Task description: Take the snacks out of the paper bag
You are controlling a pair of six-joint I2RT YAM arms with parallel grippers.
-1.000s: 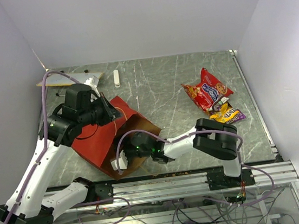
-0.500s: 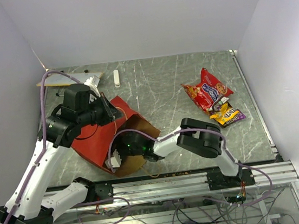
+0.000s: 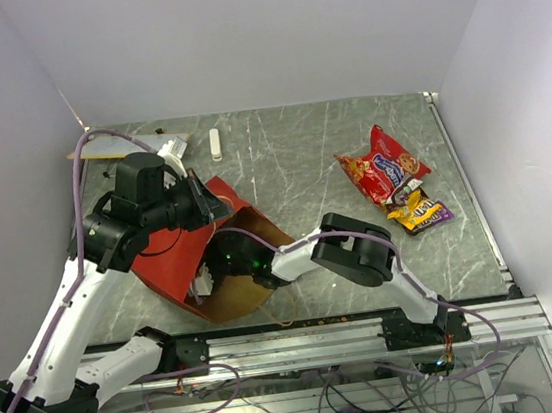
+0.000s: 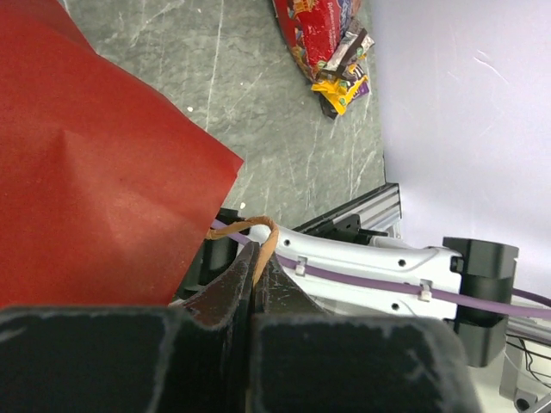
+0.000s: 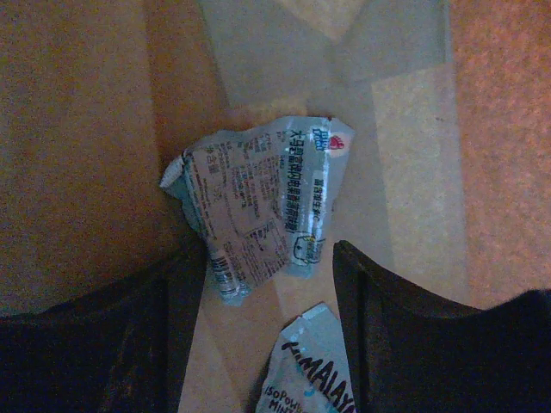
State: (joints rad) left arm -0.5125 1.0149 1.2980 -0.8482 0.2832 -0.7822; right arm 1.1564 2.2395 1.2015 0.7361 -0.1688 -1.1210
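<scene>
paper bag (image 3: 167,265) lies on its side at the left of the table (image 3: 291,164), red outside, brown kraft inside, mouth turned toward the right arm (image 3: 347,253); left gripper (image 4: 256,262) sits at the bag's upper rim, fingers pinched together on the tan string handle (image 4: 258,231) with no gap visible between them; right arm reaches leftward into the mouth; right gripper (image 5: 267,258) is deep inside, fingers (image 5: 129,335) spread wide and holding nothing; a crumpled silver-blue packet (image 5: 258,202) lies on the kraft floor between the fingertips, its edge right against one finger, but cannot tell if they touch; second packet (image 5: 310,370) printed "HIMALAYA" lies just nearer the wrist, cut off by the frame edge; out on the table at far right, well apart from the bag — red snack bag (image 3: 384,165) with blue logo; just beside it on the near side, a yellow-orange packet (image 3: 413,212) with a purple wrapper (image 3: 438,215) touching it; small white object (image 3: 215,143) and flat tan piece (image 3: 112,146) near the far-left edge.
</scene>
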